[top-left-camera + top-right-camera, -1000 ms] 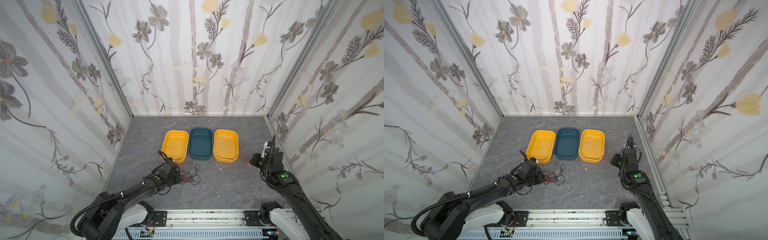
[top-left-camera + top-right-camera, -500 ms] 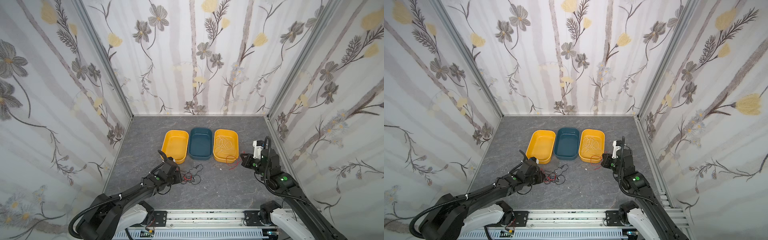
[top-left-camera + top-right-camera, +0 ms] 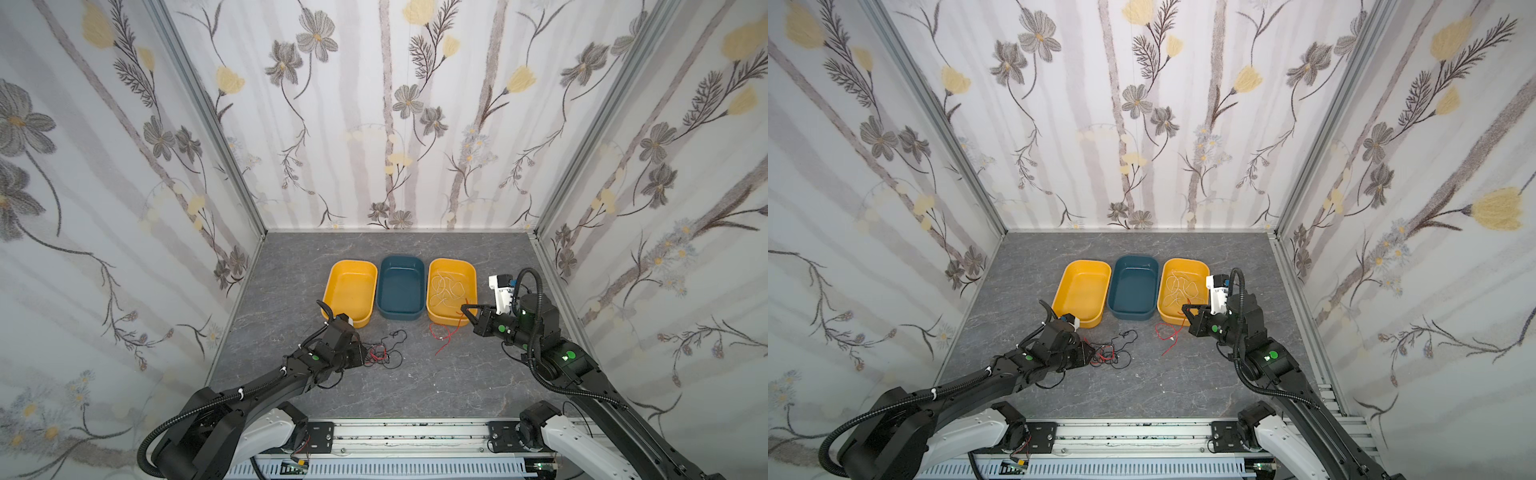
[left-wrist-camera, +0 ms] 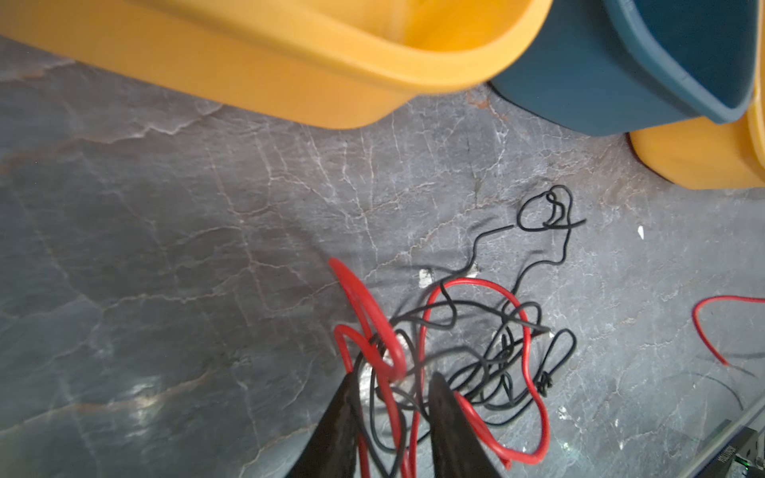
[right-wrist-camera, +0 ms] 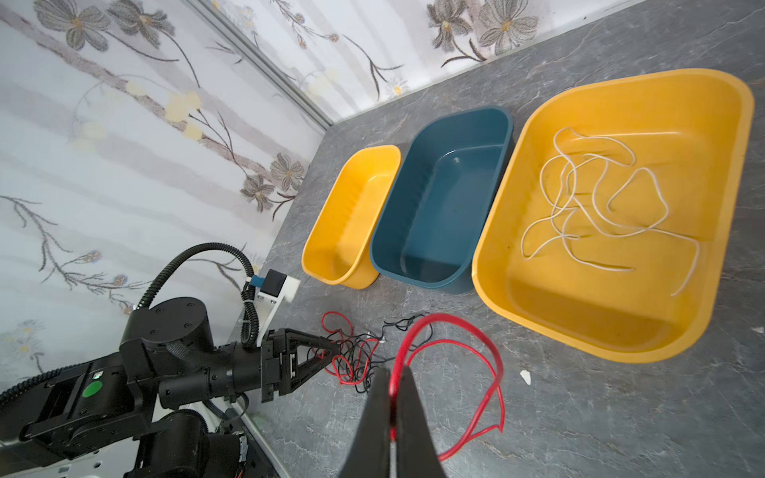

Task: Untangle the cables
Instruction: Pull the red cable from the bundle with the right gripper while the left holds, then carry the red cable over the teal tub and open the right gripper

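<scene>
Jaws of the right gripper [image 5: 395, 372] are clenching a limp red loop [image 5: 439, 316], front-right of the glossy teal tub [image 3: 399, 312]; left gripper [image 4: 391, 380] jaws are apparently gaping around a stringy red-black tangle [image 4: 476, 351] lying on the marbled bench [image 3: 415, 382] before that tub.

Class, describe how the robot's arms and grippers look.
The left arm and right arm are black with white base links, green round stickers and ribbed black hoses. The left gripper and right gripper have pointed black fingers; white camera blocks sit at the wrists.
</scene>
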You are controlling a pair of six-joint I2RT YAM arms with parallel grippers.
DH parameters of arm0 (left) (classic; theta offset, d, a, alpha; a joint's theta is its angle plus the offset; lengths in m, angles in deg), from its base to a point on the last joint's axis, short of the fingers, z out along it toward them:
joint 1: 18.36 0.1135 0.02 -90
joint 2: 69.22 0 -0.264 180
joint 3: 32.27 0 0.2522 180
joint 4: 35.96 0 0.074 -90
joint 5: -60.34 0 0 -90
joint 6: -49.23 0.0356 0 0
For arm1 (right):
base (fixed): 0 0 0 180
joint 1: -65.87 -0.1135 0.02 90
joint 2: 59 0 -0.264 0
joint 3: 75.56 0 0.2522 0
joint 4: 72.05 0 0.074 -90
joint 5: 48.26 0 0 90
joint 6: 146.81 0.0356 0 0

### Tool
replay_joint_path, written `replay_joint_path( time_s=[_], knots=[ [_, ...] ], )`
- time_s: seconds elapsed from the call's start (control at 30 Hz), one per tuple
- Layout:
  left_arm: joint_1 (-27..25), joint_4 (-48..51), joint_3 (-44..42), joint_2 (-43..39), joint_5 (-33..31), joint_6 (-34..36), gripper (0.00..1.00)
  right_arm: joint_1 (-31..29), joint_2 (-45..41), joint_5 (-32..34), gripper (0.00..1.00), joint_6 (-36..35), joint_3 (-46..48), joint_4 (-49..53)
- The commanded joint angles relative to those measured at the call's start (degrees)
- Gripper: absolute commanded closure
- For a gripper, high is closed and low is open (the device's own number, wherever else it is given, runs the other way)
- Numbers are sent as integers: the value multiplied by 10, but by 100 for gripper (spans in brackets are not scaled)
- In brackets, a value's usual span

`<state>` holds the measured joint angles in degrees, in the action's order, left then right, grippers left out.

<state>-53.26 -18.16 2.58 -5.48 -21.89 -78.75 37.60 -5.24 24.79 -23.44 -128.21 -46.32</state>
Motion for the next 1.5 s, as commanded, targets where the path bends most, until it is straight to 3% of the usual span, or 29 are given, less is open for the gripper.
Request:
replay_joint_path(
  time_s=[0.0, 0.27, 0.8, 1.0, 1.2, 1.47],
  knots=[
    [-1, -15, -1, -1, 12, -5, 67, -19, 22, -13, 100, -1, -14, -57],
    [0, -22, -4, 2, 9, -9, 67, -58, 124, -15, 100, -9, -120, -123],
    [-8, -51, -15, 13, 20, -18, 67, -59, 371, 12, 100, -56, -321, -197],
    [-10, -47, -13, 1, 24, -19, 67, -60, 465, 54, 100, -68, -353, -175],
    [-10, -31, -1, -9, 24, -13, 63, -60, 549, 54, 98, -65, -375, -161],
    [-10, -16, 5, -25, 18, -11, 63, -70, 600, 90, 96, -75, -382, -129]
  ],
)
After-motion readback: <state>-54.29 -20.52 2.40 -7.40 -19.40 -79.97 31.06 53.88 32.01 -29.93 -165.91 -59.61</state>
